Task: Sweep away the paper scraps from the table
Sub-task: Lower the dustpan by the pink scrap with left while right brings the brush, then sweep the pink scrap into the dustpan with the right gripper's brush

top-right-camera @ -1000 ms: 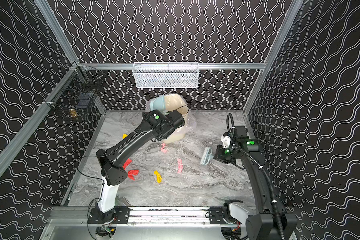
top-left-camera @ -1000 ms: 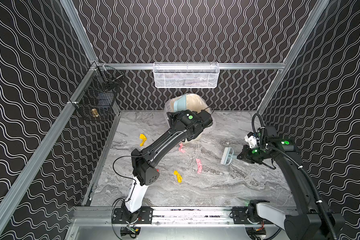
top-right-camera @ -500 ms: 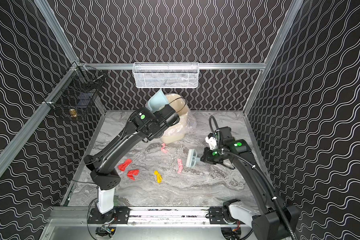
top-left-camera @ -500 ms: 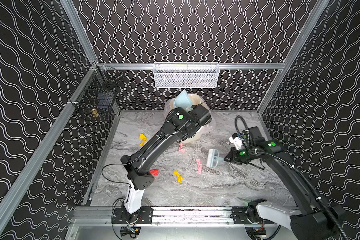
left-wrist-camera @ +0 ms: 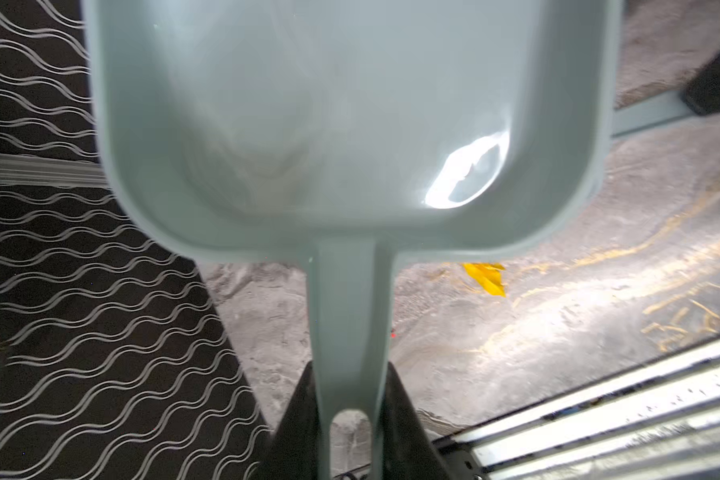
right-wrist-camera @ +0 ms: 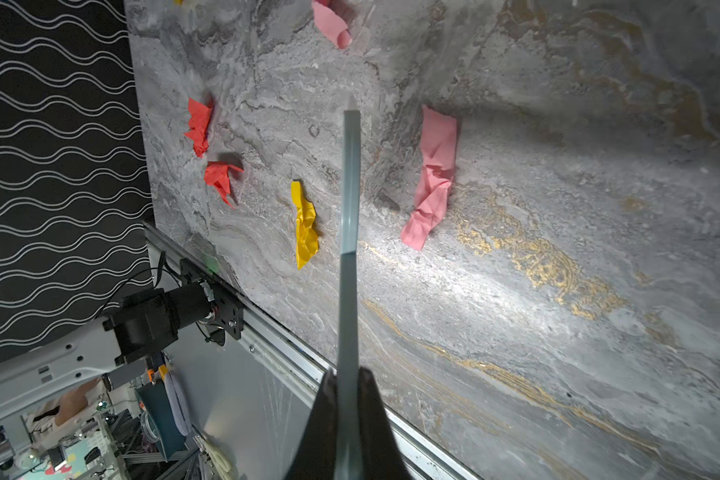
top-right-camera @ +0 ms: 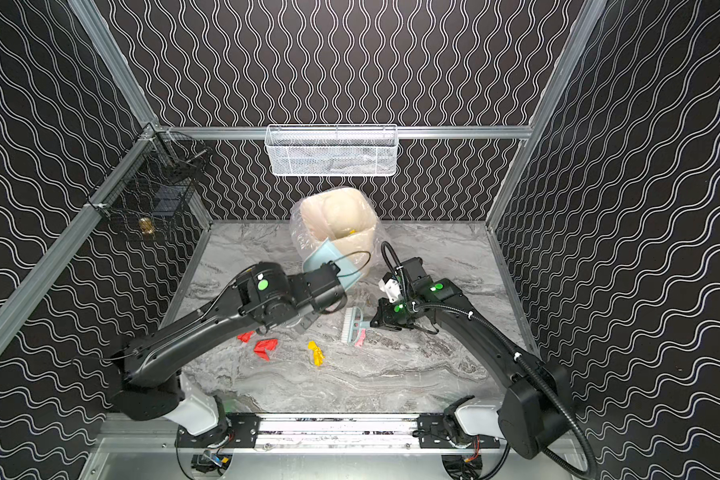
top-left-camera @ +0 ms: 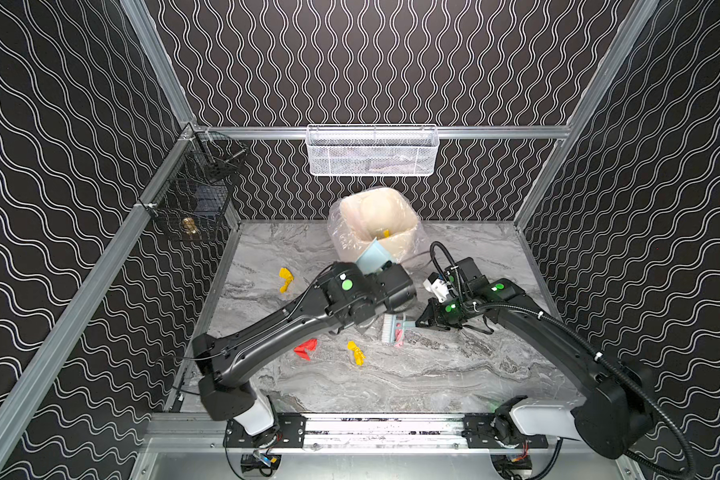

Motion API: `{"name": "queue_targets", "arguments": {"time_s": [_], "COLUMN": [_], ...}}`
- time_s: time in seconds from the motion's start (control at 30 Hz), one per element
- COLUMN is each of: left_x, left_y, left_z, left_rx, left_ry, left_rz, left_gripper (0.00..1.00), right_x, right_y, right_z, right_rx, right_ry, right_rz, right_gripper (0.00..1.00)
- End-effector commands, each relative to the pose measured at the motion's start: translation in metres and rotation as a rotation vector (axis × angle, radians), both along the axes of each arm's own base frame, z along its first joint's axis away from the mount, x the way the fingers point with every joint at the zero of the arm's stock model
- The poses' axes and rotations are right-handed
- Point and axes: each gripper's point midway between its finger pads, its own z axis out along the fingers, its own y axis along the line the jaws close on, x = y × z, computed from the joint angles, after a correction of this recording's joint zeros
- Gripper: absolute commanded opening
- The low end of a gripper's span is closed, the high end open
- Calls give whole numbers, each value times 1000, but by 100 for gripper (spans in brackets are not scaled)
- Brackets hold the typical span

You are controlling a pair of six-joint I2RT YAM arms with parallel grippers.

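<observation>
Right wrist view: right fingers [right-wrist-camera: 375,424] clamp the brush [right-wrist-camera: 348,249] for sweeping; paper scraps [top-left-camera: 356,353] dot the table [top-left-camera: 454,374], eight to ten o'clock of the brush in a top view; left fingers [left-wrist-camera: 296,424] grip the dustpan [left-wrist-camera: 350,104], seemingly aloft.

two red crumpled paper scraps [right-wrist-camera: 199,126] [right-wrist-camera: 221,176] lie on the grey marble surface [top-left-camera: 454,374]. two pink crumpled paper scraps [right-wrist-camera: 431,178] [right-wrist-camera: 332,23] lie on it too. two yellow crumpled paper scraps [top-left-camera: 285,279] [top-left-camera: 356,353] are on it, and one more yellow paper scrap [top-left-camera: 385,233] sits in the one cream bin with a clear plastic bag [top-left-camera: 406,243]. there is one pale blue plastic dustpan [top-left-camera: 371,257], one pale blue brush with white bristles [top-left-camera: 391,326], one white mesh basket [top-left-camera: 373,151], one black wire basket [top-left-camera: 196,199] and two black robot arms [top-left-camera: 267,340] [top-left-camera: 537,332].
</observation>
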Motion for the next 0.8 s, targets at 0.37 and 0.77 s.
{"name": "queue_targets", "arguments": {"time_s": [0.37,0.77], "left_x": [-51,-74], "left_y": [-21,-33], "left_z": [-86,-141], "left_rx": [-146,-101], "left_ry": [259,408], "left_rz": [18,-48], "left_gripper": [0,0], "right_x": [-20,-19], "right_y": [-60,-101], "right_z": [-34,-5], "right_rx": [-198,-229], "right_ry": [140,122], "right_rz": [-54,-103], "right_gripper": [0,0]}}
